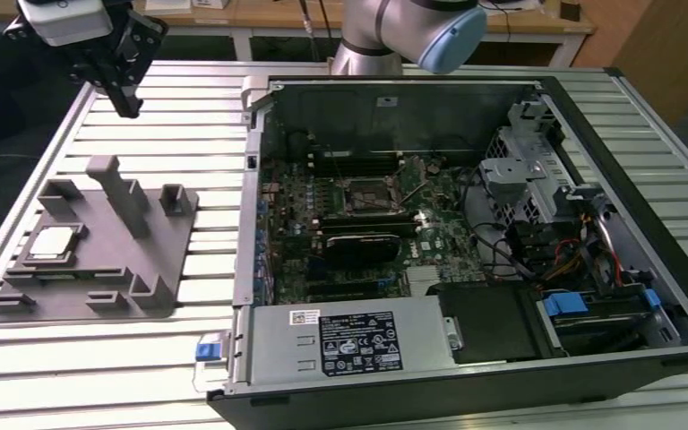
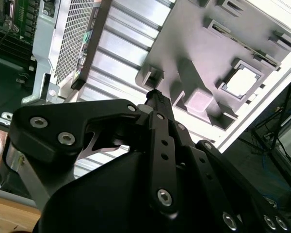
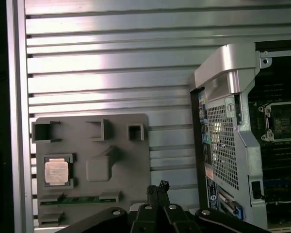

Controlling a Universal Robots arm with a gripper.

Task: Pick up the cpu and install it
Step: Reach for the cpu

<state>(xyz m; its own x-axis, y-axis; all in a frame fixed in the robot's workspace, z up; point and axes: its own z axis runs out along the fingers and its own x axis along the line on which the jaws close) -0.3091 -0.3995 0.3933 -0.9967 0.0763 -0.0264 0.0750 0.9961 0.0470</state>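
Observation:
The cpu (image 1: 55, 244) is a small silver square lying in a recess of the grey plastic fixture (image 1: 153, 255) on the exterior view's left. It also shows in both wrist views (image 2: 243, 80) (image 3: 57, 171). My gripper (image 1: 128, 106) hangs high above the table's far left corner, well apart from the cpu. Its black fingers are shut together with nothing between them (image 2: 155, 93) (image 3: 160, 185). The silver socket frame (image 1: 374, 195) sits on the motherboard inside the open computer case, and its edge appears in the first wrist view (image 3: 283, 121).
The open computer case (image 1: 356, 394) fills the middle and right of the slatted metal table (image 1: 153, 125). The grey fixture (image 3: 119, 141) has upright posts and blocks. A memory stick (image 3: 82, 199) lies in a slot near the cpu.

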